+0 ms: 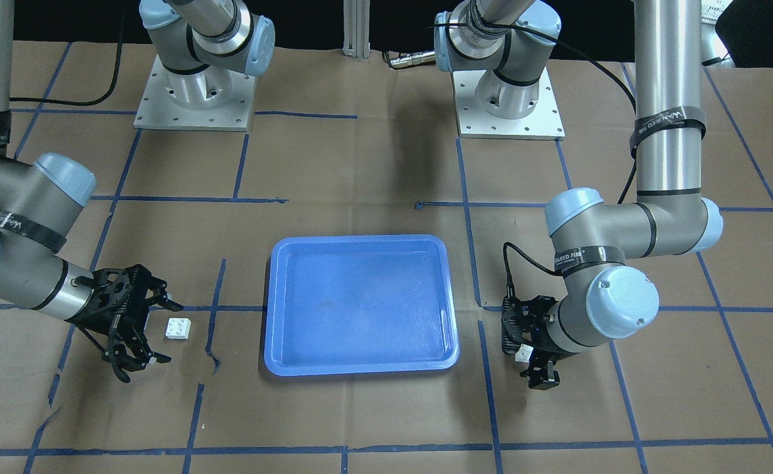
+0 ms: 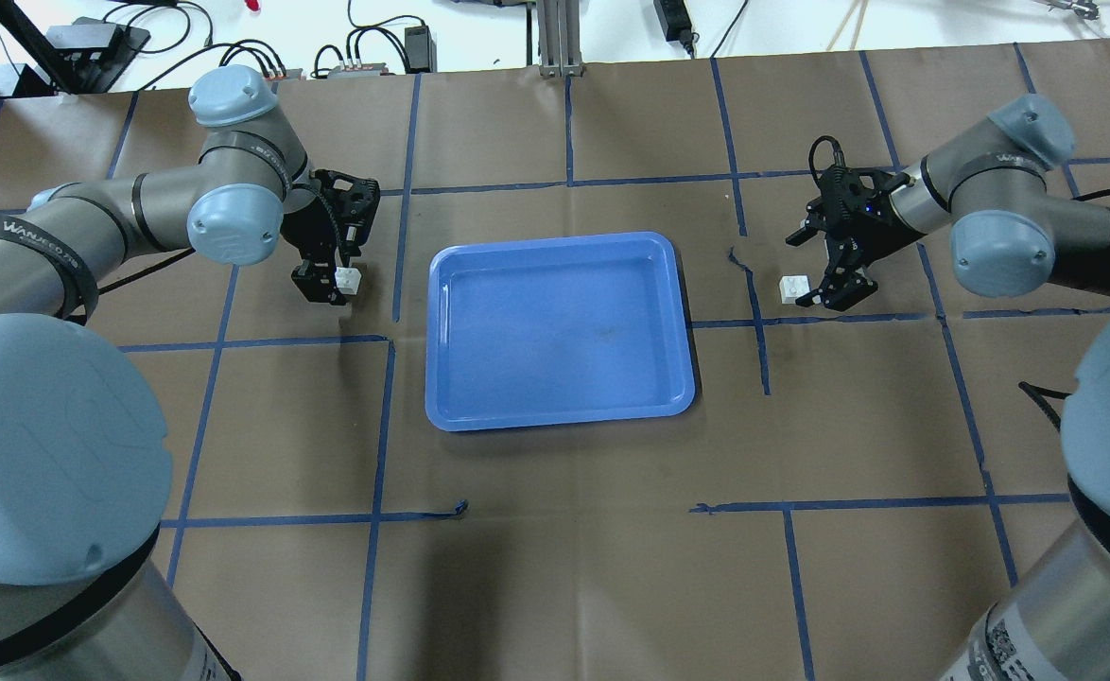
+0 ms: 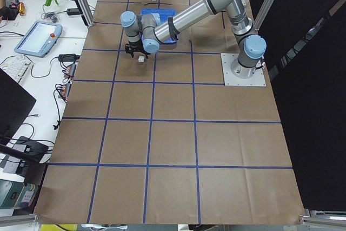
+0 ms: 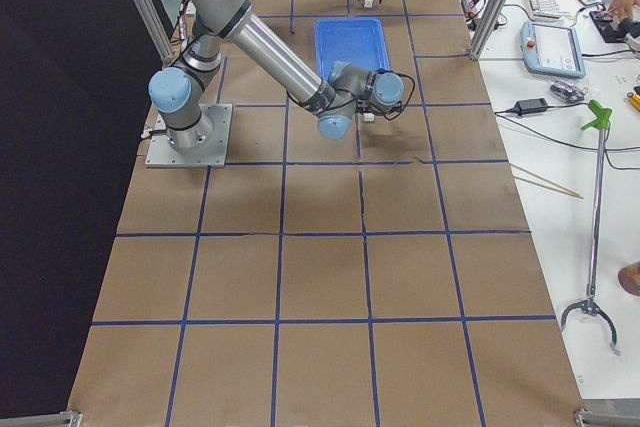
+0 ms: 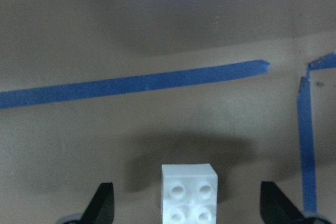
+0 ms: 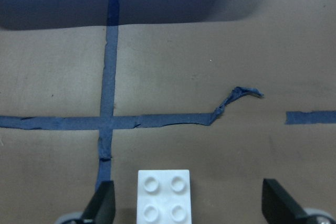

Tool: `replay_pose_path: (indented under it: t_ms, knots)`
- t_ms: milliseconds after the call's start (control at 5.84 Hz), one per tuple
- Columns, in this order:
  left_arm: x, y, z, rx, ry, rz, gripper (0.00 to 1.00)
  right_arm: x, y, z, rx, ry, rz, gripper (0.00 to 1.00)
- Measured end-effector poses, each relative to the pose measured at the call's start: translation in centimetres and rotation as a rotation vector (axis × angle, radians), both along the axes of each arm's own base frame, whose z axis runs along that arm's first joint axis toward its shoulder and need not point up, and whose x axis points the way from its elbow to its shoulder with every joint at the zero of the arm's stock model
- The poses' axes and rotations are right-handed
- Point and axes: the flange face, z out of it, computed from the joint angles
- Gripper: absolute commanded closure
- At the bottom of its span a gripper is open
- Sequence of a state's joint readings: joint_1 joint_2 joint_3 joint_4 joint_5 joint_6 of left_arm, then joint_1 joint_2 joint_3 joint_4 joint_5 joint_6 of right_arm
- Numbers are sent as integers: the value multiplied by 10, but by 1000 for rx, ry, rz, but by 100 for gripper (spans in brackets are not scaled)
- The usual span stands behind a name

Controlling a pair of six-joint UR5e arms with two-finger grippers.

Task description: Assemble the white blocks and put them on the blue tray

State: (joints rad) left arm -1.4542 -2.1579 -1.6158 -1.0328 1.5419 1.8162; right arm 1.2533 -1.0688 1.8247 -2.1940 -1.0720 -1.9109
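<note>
The blue tray (image 2: 555, 238) lies empty mid-table; it also shows in the front-facing view (image 1: 360, 240). One white block (image 2: 348, 278) sits on the paper left of the tray, between the spread fingers of my left gripper (image 2: 338, 274). The left wrist view shows this block (image 5: 189, 192) studs up, with both fingers (image 5: 102, 205) apart from it. The other white block (image 2: 793, 288) sits right of the tray, between the open fingertips of my right gripper (image 2: 801, 270). The right wrist view shows that block (image 6: 164, 195) untouched.
Brown paper with a blue tape grid covers the table (image 2: 555, 530). A loose curl of tape (image 6: 236, 98) lies between the right block and the tray. The arm bases (image 1: 192, 99) stand at the robot's side.
</note>
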Motion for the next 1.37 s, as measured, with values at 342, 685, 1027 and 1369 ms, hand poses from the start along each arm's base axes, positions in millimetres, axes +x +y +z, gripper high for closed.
replay_pose_path:
  t_ms: [342, 685, 1027, 1369]
  knots:
    - [0, 1, 5, -6, 0, -3, 93, 0, 1, -2, 9, 3, 1, 21]
    - [-4, 9, 41, -13, -2, 20, 93, 0, 2, -3, 14, 6, 1, 40]
    - [-56, 26, 75, 0, 27, 74, 93, -3, 3, -3, 20, 32, 5, 50]
    - [-148, 50, 89, -8, 19, 73, 93, -3, 3, -3, 22, 40, 6, 64]
